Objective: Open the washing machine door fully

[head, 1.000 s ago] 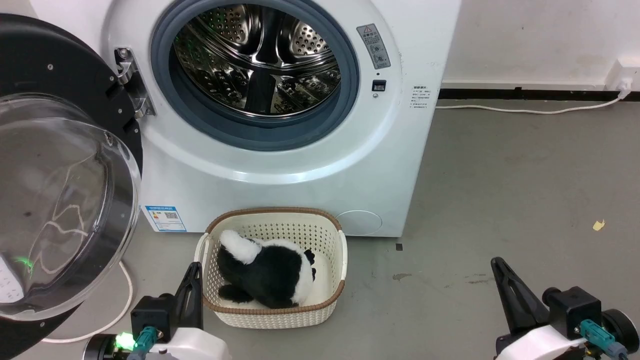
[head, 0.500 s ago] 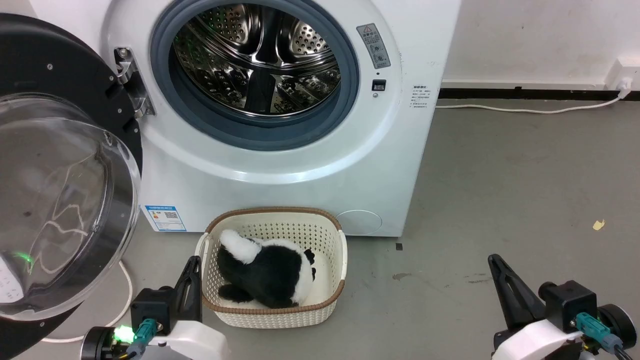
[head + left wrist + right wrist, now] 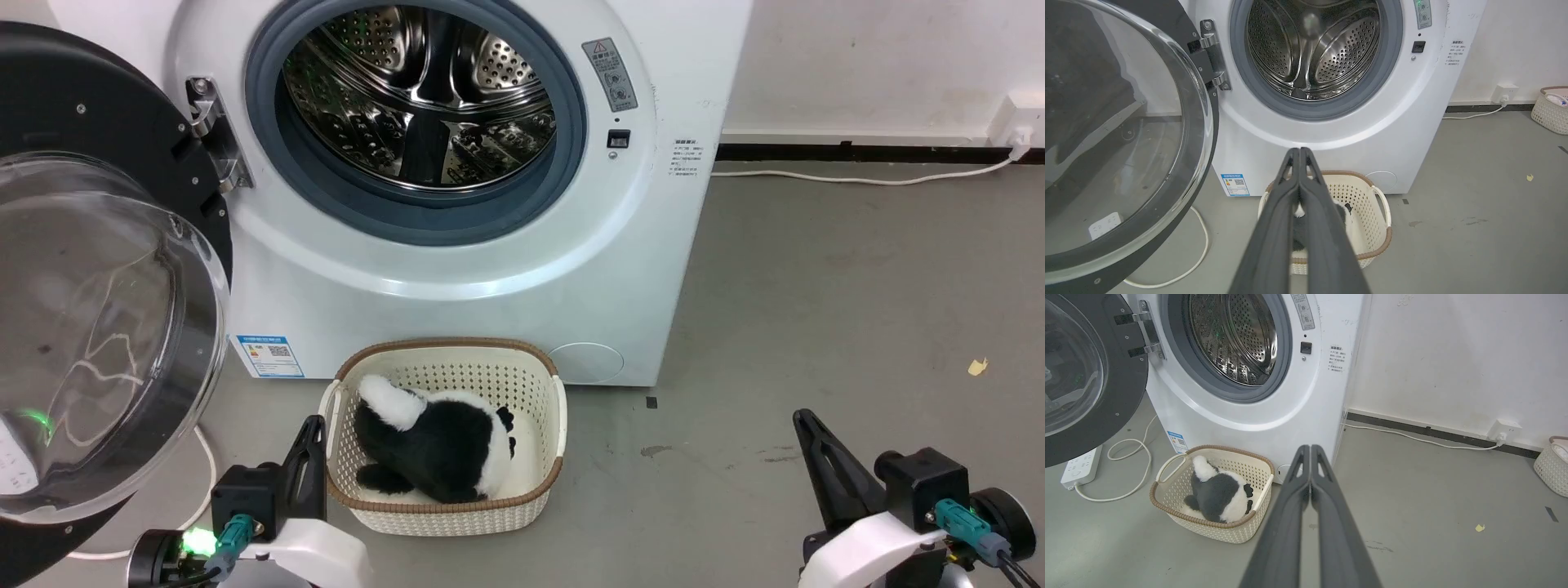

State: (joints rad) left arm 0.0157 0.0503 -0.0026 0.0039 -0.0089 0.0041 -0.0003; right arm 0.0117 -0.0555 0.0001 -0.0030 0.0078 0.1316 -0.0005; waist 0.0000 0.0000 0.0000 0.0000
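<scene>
The washing machine door (image 3: 90, 318) with its black rim and bulging clear glass stands swung wide to the left on its hinge (image 3: 214, 131), also seen in the left wrist view (image 3: 1122, 134) and right wrist view (image 3: 1086, 375). The steel drum opening (image 3: 416, 106) lies uncovered. My left gripper (image 3: 312, 433) is shut with nothing in it, low by the basket's left side, well clear of the door. My right gripper (image 3: 804, 425) is shut and empty over bare floor at the lower right. Both pairs of fingertips meet in the wrist views (image 3: 1299, 152) (image 3: 1310, 448).
A cream basket (image 3: 539, 498) holding a black-and-white plush toy (image 3: 433, 445) sits on the floor before the machine. A white cable (image 3: 204, 490) and power strip (image 3: 1079, 467) lie under the door. Another basket (image 3: 1551, 467) stands by the right wall.
Both grippers have drifted slightly left and up in the head view. The door and basket have not moved.
</scene>
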